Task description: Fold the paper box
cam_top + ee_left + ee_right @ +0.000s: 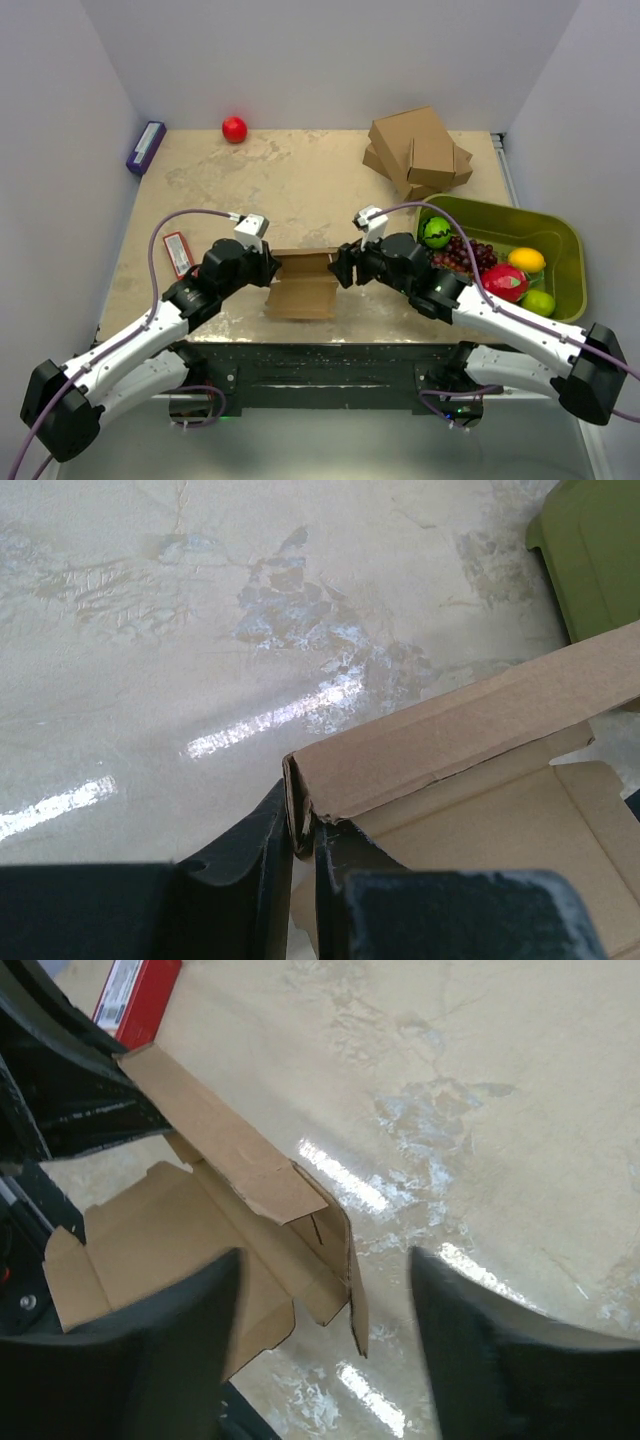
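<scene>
Two arms meet over the near middle of the table [300, 190], one at each end of the paper box [303, 290]. The box lies partly folded: its brown base is held up off the table and the far long wall stands raised, tilting over the base. The left fingers [268, 268] are nearly closed, pinching the left end of that raised wall; in the left wrist view the thin cardboard edge sits clamped between the two black fingertips [262, 865]. The right fingers [341, 268] stand wide apart at the box's right end and grip nothing. In the right wrist view the notched end flap hangs in the gap ahead of them; I cannot tell whether either finger touches it.

A red packet [177, 252] lies near the left arm. A red ball [234, 129] sits at the far edge, and a stack of cardboard boxes [420, 150] rests at the far right. A green bin [560, 240] beside the right arm holds fruit [505, 282].
</scene>
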### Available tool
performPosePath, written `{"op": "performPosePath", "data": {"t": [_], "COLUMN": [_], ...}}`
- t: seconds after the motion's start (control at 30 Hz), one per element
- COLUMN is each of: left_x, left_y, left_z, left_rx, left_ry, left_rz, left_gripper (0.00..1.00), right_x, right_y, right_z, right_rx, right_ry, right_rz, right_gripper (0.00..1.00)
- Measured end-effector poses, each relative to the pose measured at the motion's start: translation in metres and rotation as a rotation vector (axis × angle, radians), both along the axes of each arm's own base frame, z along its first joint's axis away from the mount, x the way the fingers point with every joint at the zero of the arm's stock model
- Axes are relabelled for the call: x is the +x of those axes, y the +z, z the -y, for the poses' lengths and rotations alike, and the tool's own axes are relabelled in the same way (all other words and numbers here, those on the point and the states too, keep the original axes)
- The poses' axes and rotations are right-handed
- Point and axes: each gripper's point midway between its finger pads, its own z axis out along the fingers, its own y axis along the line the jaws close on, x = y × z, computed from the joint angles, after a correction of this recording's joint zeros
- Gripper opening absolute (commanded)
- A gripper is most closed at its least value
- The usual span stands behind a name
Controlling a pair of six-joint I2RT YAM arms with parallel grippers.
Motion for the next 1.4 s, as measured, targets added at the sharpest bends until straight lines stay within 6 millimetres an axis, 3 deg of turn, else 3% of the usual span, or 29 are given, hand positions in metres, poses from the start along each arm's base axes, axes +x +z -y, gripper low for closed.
{"op": "performPosePath", "data": {"t": [0.07, 0.1, 0.2, 0.3, 0.93, 1.4], "left_x": [-0.001, -0.002, -0.002, -0.001, 0.005, 0.007], "left_y": [0.003, 0.004, 0.004, 0.002, 0.004, 0.006], "left_z": [-0.001, -0.001, -0.003, -0.009, -0.022, -0.012], "left_rx": [-0.006, -0.008, -0.004, 0.011, 0.097, 0.269], "left_ry": [-0.002, -0.003, 0.005, 0.028, 0.111, 0.189], "left_rz": [0.002, 0.003, 0.003, 0.003, -0.009, -0.014], "left_gripper": [0.00, 0.00, 0.00, 0.00, 0.00, 0.00], "right_x": [-0.003, -0.005, -0.010, -0.013, -0.009, -0.002], "right_y": [-0.006, -0.009, -0.017, -0.022, -0.022, -0.027], "right_z": [-0.005, -0.007, -0.013, -0.016, -0.020, -0.009], "right_rx": [-0.021, -0.030, -0.060, -0.086, -0.074, -0.099], "right_ry": [0.026, 0.036, 0.053, 0.038, -0.076, -0.151], "right_rz": [-0.003, -0.006, -0.005, 0.003, 0.002, 0.003], "right_gripper": [0.44, 0.30, 0.12, 0.01, 0.00, 0.00]}}
